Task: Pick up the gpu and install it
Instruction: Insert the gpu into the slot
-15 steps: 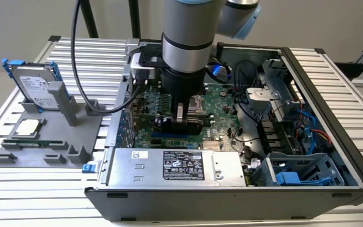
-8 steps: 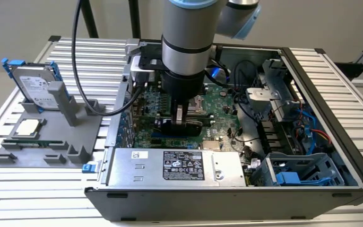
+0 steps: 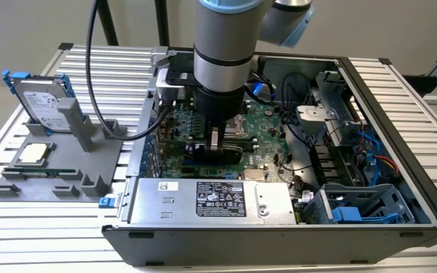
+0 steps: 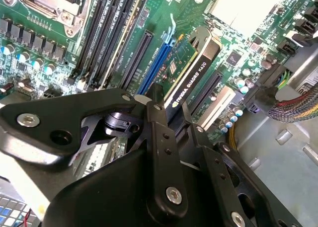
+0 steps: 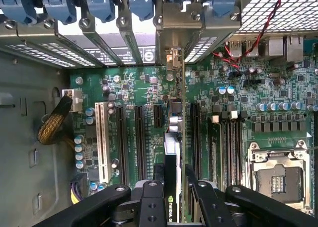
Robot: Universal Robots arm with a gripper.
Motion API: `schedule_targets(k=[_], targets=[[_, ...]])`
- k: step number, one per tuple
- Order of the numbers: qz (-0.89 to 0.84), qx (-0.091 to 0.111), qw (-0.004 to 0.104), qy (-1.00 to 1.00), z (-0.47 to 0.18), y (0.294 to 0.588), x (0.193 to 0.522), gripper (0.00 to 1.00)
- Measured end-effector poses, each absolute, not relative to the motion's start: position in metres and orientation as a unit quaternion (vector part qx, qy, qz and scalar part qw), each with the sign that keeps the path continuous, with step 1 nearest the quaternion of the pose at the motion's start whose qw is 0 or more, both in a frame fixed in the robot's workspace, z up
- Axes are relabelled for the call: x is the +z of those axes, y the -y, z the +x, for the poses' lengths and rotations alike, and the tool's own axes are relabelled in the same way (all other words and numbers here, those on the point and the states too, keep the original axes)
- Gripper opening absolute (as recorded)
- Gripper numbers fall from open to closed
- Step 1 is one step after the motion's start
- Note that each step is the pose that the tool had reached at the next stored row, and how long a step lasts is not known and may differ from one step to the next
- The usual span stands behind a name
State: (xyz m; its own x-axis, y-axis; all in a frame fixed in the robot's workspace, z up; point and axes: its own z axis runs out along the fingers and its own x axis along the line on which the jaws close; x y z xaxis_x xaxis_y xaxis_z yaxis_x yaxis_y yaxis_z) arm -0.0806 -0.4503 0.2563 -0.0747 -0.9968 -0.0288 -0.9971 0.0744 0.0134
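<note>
A ribbed aluminium table [image 3: 21, 227] carries an open computer case [image 3: 400, 187] at the centre of the exterior view, with a grey fixture [image 3: 74, 170] at left holding a silver hard drive [image 3: 40, 105]. The arm reaches down into the case, and its gripper [image 3: 217, 149] is closed on the gpu [image 4: 191, 80], fingers [image 4: 161, 137] pinching the card's top edge. The card stands on edge over the green motherboard [image 5: 278, 88], in line with the expansion slots, its end toward the rear slot brackets [image 5: 171, 18].

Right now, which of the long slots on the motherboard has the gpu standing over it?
The blue slot: the gpu, held in the gripper, stands edge-down along it, while the black slots beside it are uncovered.
</note>
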Motion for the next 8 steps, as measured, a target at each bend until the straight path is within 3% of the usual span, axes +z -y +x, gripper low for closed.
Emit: schedule_targets(k=[8], targets=[[-0.68,0.015,0.006,-0.733,-0.0808,0.4503,0.2551,0.0]])
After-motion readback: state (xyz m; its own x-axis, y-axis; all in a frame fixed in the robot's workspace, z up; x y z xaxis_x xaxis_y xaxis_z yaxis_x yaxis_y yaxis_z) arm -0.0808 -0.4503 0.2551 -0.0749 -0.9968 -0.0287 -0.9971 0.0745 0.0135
